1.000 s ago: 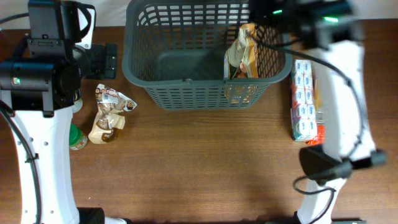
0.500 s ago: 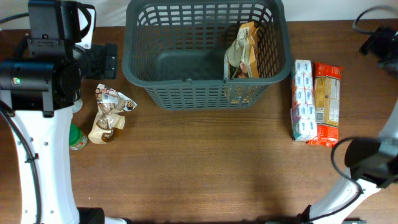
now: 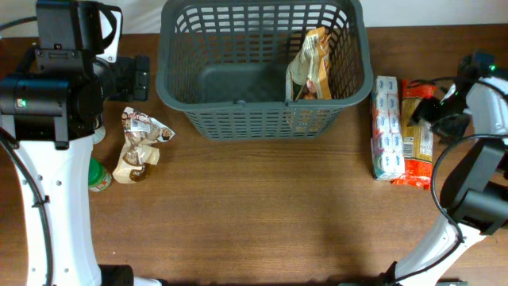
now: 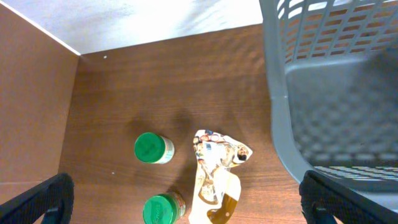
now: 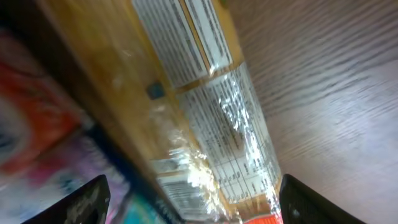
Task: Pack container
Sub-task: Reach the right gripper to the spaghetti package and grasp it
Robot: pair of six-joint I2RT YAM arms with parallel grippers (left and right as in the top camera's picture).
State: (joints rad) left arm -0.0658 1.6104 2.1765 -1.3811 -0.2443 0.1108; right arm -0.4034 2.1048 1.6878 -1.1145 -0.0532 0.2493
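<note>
- Dark wood-grain tabletop (image 3: 262, 214) fills the scene, with a white wall (image 4: 155, 18) behind its far edge.
- The container (image 3: 254, 119), a dark grey slotted basket, stands at the far middle of the tabletop.
- A tan snack bag (image 3: 308, 67) stands upright inside it, against the right wall.
- Left of the container, a crumpled printed pouch (image 4: 214, 177) lies on the wood.
- Just beside the pouch stand one green-lidded jar (image 4: 151, 149) and a second green-lidded jar (image 4: 161, 210).
- The left tool (image 4: 186, 199) hangs above these items, fingers spread wide and holding nothing.
- Right of the container lies a white-and-blue pack (image 3: 386, 127), with an orange pasta packet (image 3: 414, 147) touching its right side.
- The right tool (image 5: 199, 199) is low over the pasta packet with its fingers apart and nothing clamped. Whether it touches the film cannot be told.
</note>
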